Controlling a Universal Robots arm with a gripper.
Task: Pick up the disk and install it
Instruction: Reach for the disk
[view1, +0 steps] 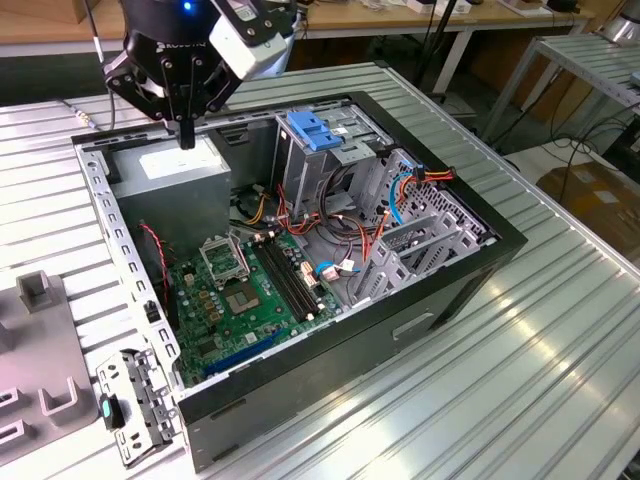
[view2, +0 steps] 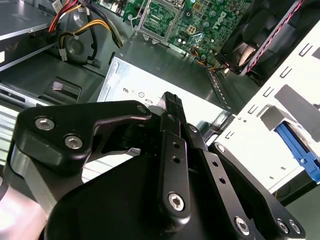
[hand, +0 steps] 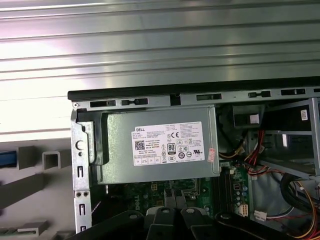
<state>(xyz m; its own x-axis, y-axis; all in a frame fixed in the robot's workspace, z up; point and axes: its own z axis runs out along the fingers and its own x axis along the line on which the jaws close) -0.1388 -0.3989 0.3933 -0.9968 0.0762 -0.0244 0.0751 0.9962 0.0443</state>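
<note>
- Gripper (view1: 186, 138): fingers together, empty, hung above the grey box (view1: 175, 175) (corner of the case (view1: 300, 370)).
- Disk: not gripped; I judged the fingers must part before grasping squarely.

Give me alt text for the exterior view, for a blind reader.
The end effector, shut and empty, hangs above the grey power supply box at the exterior view's left end of an open computer case on a ribbed metal table. Inside are a green motherboard and coloured cables.
</note>
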